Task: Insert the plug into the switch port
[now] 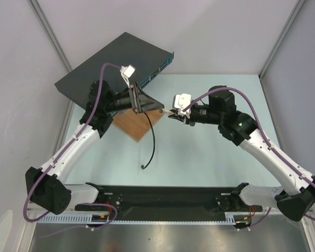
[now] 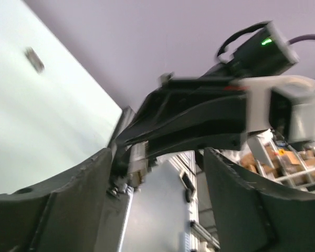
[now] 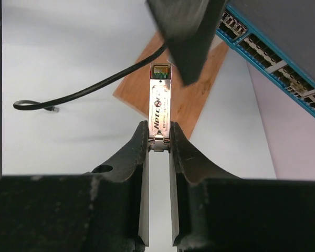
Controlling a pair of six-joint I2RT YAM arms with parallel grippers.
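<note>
My right fingers (image 3: 134,152) pinch the plug (image 3: 160,105). My left fingers (image 2: 68,199) are open and hold nothing. Next, I think, I must aim it at a socket on the switch (image 3: 283,58) and push.

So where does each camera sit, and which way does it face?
Top: above and behind, looking down on left arm, right arm, switch.
Left wrist: on left arm, looking between its fingers at the right tool.
Right wrist: on right arm, its fingers gripping the plug, switch beyond.
Shared: top and right wrist both show the switch.
</note>
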